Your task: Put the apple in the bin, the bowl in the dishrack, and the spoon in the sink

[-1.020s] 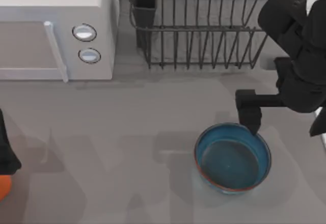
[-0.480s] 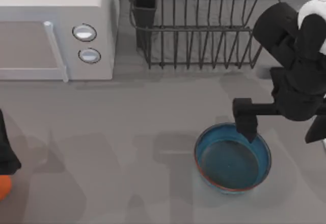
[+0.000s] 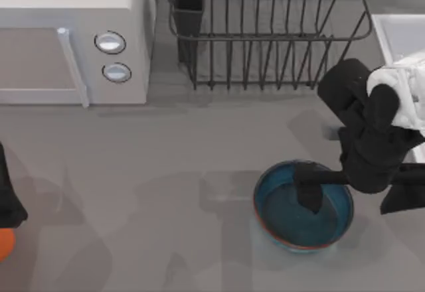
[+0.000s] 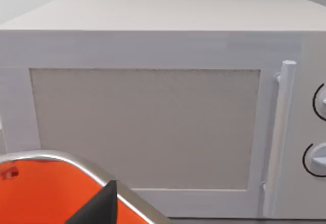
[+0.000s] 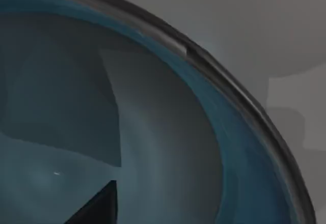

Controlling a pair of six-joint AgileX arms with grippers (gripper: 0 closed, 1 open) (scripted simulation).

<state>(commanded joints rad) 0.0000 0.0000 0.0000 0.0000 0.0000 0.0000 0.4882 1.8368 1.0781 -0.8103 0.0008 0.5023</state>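
Inside the bowl [image 3: 292, 229], right claw [image 3: 309, 196]

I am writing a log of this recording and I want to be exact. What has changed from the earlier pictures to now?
The right gripper moved toward the near edge of the table and slightly left, from just beyond the bowl's far rim to over the inside of the bowl. The arm's retreat uncovered the white sink at the right. The bowl, dish rack, microwave and parked left arm stayed as they were.
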